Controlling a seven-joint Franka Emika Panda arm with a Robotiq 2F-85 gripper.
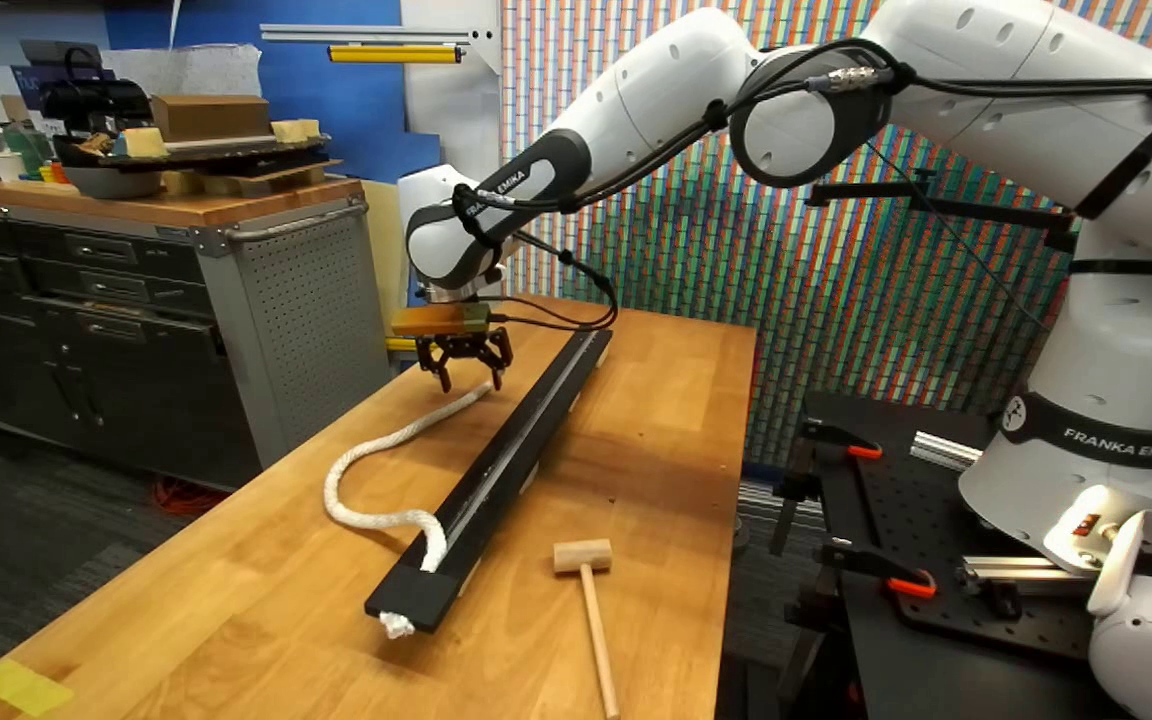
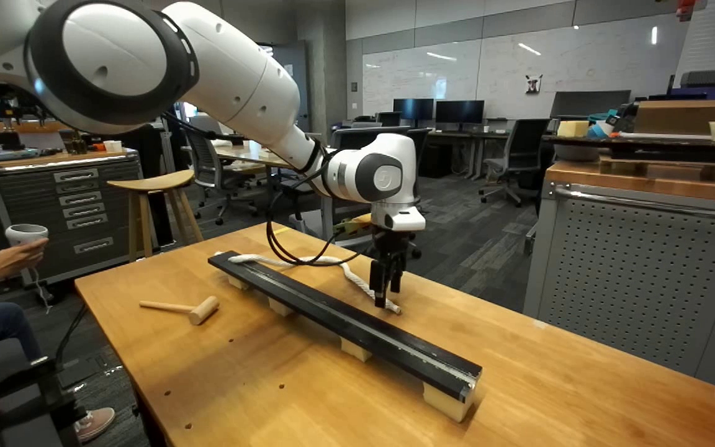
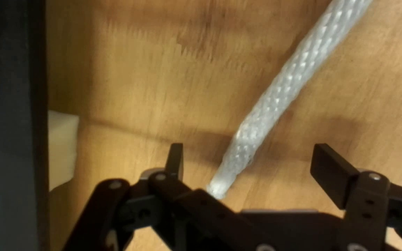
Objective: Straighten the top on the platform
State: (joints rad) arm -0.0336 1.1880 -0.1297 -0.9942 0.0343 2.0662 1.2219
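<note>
While poised above the tabletop (image 1: 656, 420), holds the hand (image 1: 471, 383) spread wide, with the tip of the white rope (image 3: 284, 87) lying ungripped between the fingers (image 3: 333, 174). Has the rest curving away from the hand, onto the farther end of the black bar (image 2: 345, 318). Has that bar near the hand, to one side.
</note>
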